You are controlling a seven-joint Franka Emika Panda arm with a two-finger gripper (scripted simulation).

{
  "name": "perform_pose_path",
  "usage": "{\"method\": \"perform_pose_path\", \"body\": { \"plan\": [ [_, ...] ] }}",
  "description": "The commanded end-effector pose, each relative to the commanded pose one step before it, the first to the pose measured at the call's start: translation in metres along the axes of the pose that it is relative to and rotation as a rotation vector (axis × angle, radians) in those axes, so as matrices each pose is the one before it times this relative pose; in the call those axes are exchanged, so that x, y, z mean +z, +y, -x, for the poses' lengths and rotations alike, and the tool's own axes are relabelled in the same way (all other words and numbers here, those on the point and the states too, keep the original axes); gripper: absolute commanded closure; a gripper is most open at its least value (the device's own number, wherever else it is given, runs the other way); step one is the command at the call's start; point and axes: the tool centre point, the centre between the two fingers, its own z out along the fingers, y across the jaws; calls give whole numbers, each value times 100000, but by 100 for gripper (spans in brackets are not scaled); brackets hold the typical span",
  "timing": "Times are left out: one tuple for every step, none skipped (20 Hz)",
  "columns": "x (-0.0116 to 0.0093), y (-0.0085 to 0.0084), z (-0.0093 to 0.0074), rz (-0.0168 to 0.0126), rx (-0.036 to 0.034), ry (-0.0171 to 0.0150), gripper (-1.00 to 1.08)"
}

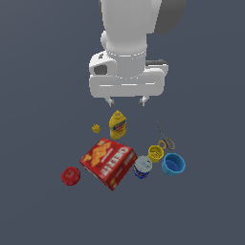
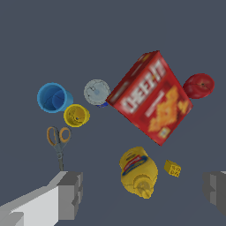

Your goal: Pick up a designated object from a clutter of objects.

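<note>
The designated can [image 1: 142, 168] has a dark blue label and a pale silvery top. It stands between the red cracker box [image 1: 108, 162] and the yellow cup [image 1: 156, 153]. In the wrist view the can [image 2: 97, 92] shows top-on beside the box [image 2: 152, 98]. My gripper [image 1: 127, 101] is open and empty, high above the clutter and over the yellow mustard bottle [image 1: 117, 125]. Its fingers [image 2: 70, 194] frame the bottle [image 2: 139, 172] in the wrist view.
A light-blue cup [image 1: 173, 164] stands at the exterior view's right of the yellow cup. Scissors [image 1: 166, 139] lie behind them. A red round fruit [image 1: 71, 175] lies at the box's left. A small yellow block [image 1: 96, 128] lies beside the mustard bottle.
</note>
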Motion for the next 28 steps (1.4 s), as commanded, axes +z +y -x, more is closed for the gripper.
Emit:
{"method": "perform_pose_path", "body": {
  "plan": [
    [0,1,0,0,0,0,-92],
    [-29,-39,-8,-17,-84,48,-92],
    [-89,-119,-21,-57,-256,147,-92],
    [-145,-195,-34,-94,-420,240,-92],
    [-200,-269,-48,-131,-580,331,-92],
    [-254,-342,-61,-168,-737,420,-92],
    [-303,-409,-73,-203,-881,501,-92],
    [-273,-370,-67,-186,-796,452,-92],
    [-214,-291,-52,-147,-626,354,-92],
    [-154,-209,-38,-107,-450,254,-92],
    [-95,-128,-23,-66,-276,156,-92],
    [-35,-47,-8,-24,-102,57,-92],
    [24,34,7,17,72,-41,-92],
    [64,86,14,44,186,-105,-92],
    [37,21,-10,18,75,-35,-92],
    [56,-23,-52,12,47,-5,-92],
    [94,-29,-84,24,94,-13,-92],
    [137,-27,-112,39,154,-31,-92],
    [179,-29,-139,52,207,-48,-92],
    [222,-30,-167,65,261,-63,-92],
    [265,-34,-195,78,312,-78,-92],
    [304,-41,-220,88,354,-88,-92],
    [341,-46,-243,98,394,-97,-92],
    [382,-58,-269,107,430,-104,-92],
    [424,-69,-294,116,469,-111,-92],
    [468,-78,-316,126,510,-120,-92],
    [516,-88,-338,137,556,-132,-92],
    [565,-98,-359,147,601,-141,-92]
  ]
}}
